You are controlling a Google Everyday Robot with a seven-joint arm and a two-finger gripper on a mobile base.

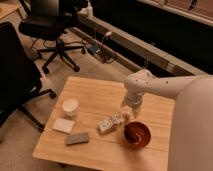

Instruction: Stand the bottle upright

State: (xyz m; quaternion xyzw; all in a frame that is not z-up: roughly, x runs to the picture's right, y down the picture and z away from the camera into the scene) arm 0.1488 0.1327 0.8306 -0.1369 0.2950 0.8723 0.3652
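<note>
The gripper (128, 113) hangs low over the wooden counter (100, 92), pointing straight down from the white arm (160, 86) that reaches in from the robot's body. Its jaws are spread wide and I see nothing held between them. It is right at one end of the bottle (110, 122), perhaps touching it; from where I stand I cannot say for sure.

The bottle lies on its side on the counter, just beside and slightly below the gripper, its length running away from the gripper toward the far cluster of things. I would guess the arm has come in at that end because tipping a lying bottle upright is easiest from one end, with the jaws wide enough to take in its body.

The red bowl (137, 134) sits just beside the gripper on the other side, close to the bottle's near end. That is tight company: a swing of the bottle as it comes up could knock the bowl's rim.

Well apart from the gripper, beyond the bottle, stand a round white cup (70, 107), a flat pale pad (63, 125) and a flat grey block (77, 138), all out of the way.

The job looks barely started: the bottle is not yet upright, and closing on it seems the next step.
</note>
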